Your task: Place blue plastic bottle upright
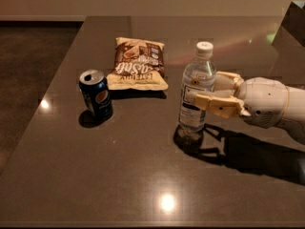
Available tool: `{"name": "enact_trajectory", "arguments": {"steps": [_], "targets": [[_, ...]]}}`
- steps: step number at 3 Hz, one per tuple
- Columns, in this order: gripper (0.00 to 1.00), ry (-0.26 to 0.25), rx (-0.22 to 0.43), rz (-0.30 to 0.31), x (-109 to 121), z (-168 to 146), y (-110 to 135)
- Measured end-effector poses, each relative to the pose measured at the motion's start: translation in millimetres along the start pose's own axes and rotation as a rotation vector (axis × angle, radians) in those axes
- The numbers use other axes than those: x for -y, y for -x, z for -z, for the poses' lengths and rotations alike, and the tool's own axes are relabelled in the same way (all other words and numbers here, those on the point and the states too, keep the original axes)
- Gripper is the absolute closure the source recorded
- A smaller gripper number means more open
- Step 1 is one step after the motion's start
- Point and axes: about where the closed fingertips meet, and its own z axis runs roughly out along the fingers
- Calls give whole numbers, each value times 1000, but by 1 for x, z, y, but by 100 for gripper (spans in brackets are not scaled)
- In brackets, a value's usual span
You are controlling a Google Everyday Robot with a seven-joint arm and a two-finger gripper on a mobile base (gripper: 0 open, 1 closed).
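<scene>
The blue plastic bottle (pixel 196 68), clear with a white cap and a pale label, stands upright at the table's middle right. Its base is at or just above the tabletop, over its own shadow. My gripper (pixel 200 87) reaches in from the right and is opening around the bottle's middle. The near finger (pixel 212 104) crosses in front of the label, and the far finger (pixel 229 78) is behind the bottle.
A dark blue Pepsi can (pixel 96 96) stands upright to the left. A brown and cream snack bag (pixel 137 63) lies flat behind it. The dark table (pixel 143 175) has its left edge near the can and its front edge at the bottom.
</scene>
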Motion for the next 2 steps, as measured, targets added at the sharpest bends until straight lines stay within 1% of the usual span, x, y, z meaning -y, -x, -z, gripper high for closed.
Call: {"name": "enact_trajectory", "arguments": {"steps": [2], "targets": [[35, -5, 17, 29, -2, 7, -11]]}}
